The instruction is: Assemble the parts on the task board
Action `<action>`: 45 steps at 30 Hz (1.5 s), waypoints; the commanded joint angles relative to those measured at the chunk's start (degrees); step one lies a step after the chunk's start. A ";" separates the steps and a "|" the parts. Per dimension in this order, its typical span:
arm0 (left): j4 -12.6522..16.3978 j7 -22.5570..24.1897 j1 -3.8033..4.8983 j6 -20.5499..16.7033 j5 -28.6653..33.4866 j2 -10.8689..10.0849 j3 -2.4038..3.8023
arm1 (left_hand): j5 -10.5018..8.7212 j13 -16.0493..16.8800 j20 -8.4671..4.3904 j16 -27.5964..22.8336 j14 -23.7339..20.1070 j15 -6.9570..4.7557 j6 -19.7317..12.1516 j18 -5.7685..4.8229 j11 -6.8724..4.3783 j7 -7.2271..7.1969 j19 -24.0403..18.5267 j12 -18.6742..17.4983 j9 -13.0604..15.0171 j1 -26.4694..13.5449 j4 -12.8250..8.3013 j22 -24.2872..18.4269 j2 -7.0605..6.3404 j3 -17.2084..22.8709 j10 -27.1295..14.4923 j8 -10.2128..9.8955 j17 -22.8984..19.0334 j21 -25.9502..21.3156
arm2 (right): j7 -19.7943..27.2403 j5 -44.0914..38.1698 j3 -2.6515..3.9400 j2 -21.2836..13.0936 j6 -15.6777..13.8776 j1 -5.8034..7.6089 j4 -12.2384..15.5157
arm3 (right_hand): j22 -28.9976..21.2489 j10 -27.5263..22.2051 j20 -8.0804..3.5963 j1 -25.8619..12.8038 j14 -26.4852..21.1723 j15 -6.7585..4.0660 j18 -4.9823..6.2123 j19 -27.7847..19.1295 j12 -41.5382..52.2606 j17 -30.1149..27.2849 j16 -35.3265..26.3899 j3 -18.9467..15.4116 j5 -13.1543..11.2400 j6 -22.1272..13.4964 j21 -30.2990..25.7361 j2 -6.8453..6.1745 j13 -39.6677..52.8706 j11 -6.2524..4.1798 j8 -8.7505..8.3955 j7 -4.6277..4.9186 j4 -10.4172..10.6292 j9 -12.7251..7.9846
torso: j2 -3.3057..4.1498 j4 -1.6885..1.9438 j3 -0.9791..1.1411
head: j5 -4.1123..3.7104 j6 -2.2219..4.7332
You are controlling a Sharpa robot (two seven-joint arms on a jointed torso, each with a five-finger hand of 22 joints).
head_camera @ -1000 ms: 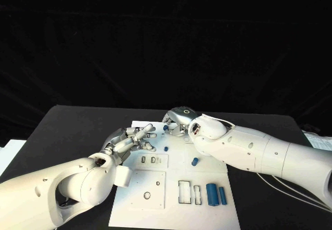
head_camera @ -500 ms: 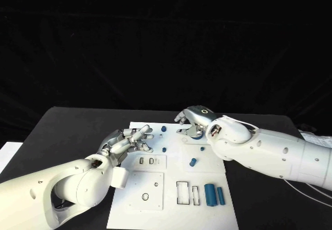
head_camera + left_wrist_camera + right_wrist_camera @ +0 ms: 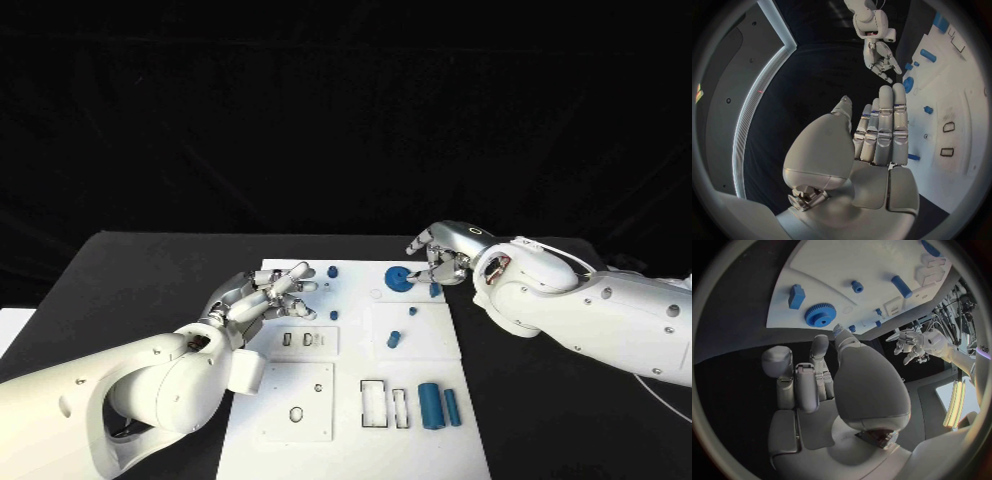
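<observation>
Black table (image 3: 144, 280) carries white task board (image 3: 353, 400); blue gear (image 3: 397, 279) near its far edge; both my hands (image 3: 274, 295) (image 3: 440, 255) empty, fingers apart

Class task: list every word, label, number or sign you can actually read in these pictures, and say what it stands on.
None can be read.
The task board bears outlined slots and holes, no lettering.
The right hand has a small ring mark on its back, not a letter or number.
</observation>
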 commanded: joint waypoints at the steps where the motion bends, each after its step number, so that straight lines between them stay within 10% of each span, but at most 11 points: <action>1: -0.01 0.07 0.05 1.34 0.14 0.18 0.03 | 0.12 0.09 -0.11 -0.20 -0.46 -0.02 -0.08 0.55 0.21 0.39 -0.37 -0.20 -0.03 0.30 -0.29 0.09 0.39 0.17 -0.02 -0.31 -0.02 0.00 | -2.51 2.10 0.01 0.14 3.60 0.04 -0.32 | 0.70 -0.33 0.29 0.70 3.71 0.27 -0.42 -0.06 2.71 3.10 0.49 -0.26 0.44 0.00 0.55 0.13 3.37 0.20 0.16 0.30 1.04 0.05 | 0.02 -0.02 -0.02 | -0.56 0.05; 45: -0.33 -0.39 0.05 1.67 0.14 0.68 0.03 | 0.12 0.13 -0.09 -0.22 -0.37 -0.04 -0.08 0.59 0.19 0.38 -0.44 -0.20 -0.02 0.60 -0.53 0.16 0.46 0.31 -0.01 -0.30 0.02 0.10 | -3.72 2.63 -0.06 5.83 6.79 -0.78 -5.75 | 5.43 1.57 0.39 3.18 4.40 0.26 -1.07 0.87 12.84 7.14 3.41 0.70 2.62 2.00 4.02 3.16 15.63 0.09 1.48 0.16 1.18 0.43 | 0.14 0.19 -0.12 | -0.88 -0.83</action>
